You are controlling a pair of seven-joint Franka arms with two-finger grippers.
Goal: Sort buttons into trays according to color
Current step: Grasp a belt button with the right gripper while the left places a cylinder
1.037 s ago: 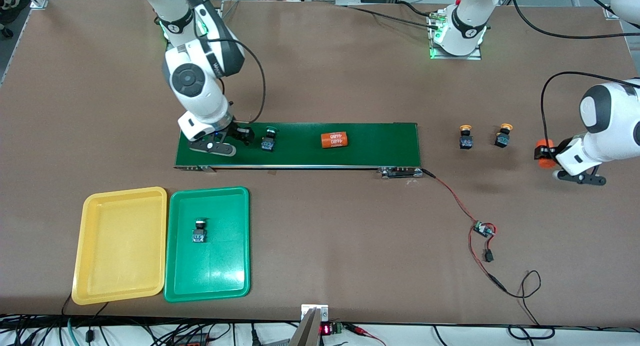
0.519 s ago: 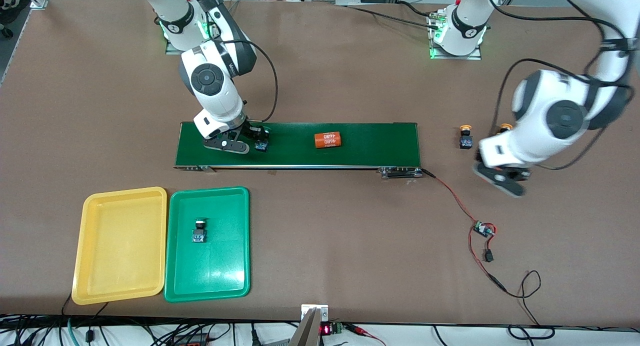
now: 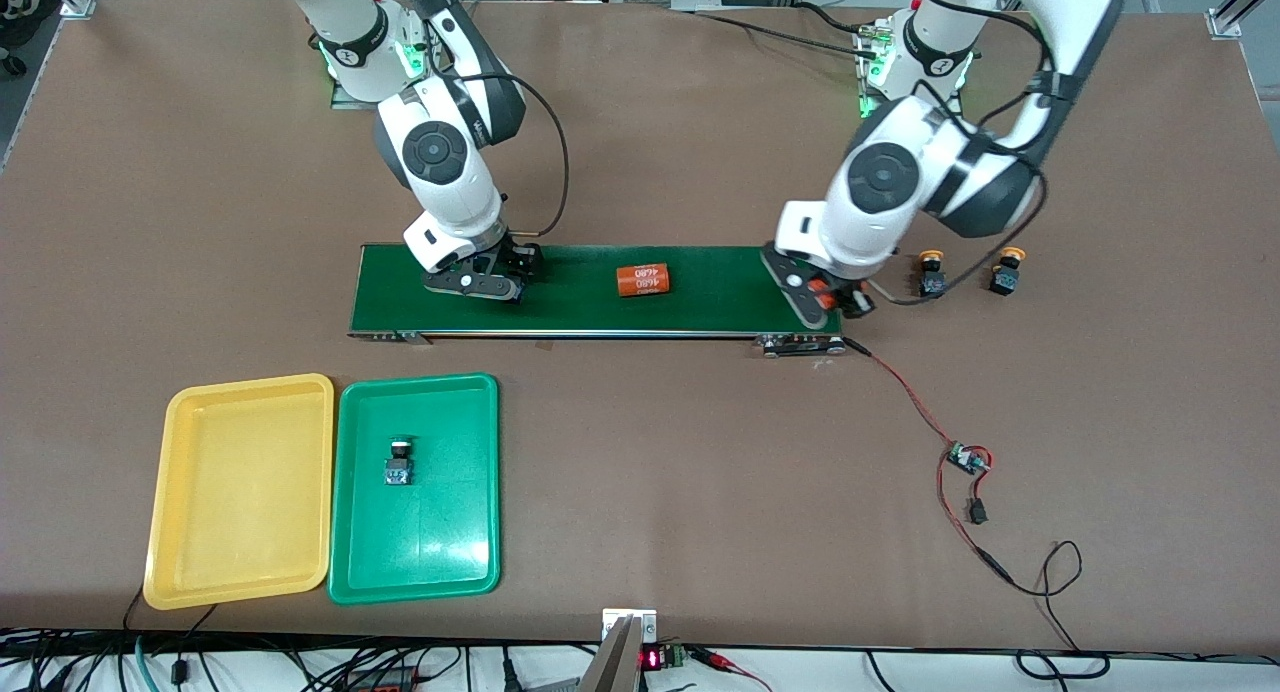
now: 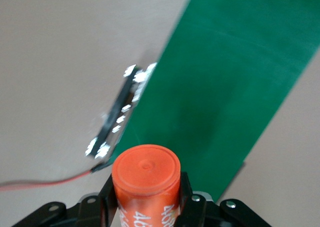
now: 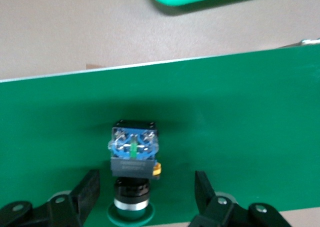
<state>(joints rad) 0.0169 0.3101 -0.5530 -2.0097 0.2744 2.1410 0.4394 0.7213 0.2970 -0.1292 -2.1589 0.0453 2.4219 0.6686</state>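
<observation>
A green-capped button [image 5: 133, 174] is lying on its side on the dark-green conveyor belt [image 3: 700, 307], toward the right arm's end of it, and my right gripper [image 3: 497, 275] is sitting low over it with jaws standing open, one finger [image 5: 85, 189] on either side of the button and neither touching it. A second green-capped button [image 3: 398, 464] is resting inside the green tray [image 3: 345, 492], which is lying just beside the yellow tray [image 3: 180, 472], both nearer to the front camera than the belt, at the right arm's end of the desk [image 3: 650, 452]. The yellow tray is holding nothing. Two yellow-capped buttons [image 3: 932, 275] [image 3: 1005, 272] are lying on the bare desk past the belt's end, toward the left arm's side, slightly apart from each other. My left gripper [image 3: 828, 297] is positioned over that same end of the belt, jaws clamping an orange cylinder [image 4: 145, 179] with white print; in the left wrist view its flat orange end is facing the camera, above the belt's edge and the roller bracket [image 4: 117, 119]. Another orange cylinder marked 4680 [image 3: 641, 280] is lying on its side about mid-belt, between the two grippers. A red and black cable [image 3: 905, 392] is running from the belt's end across the desk to a small circuit board [image 3: 966, 459].
</observation>
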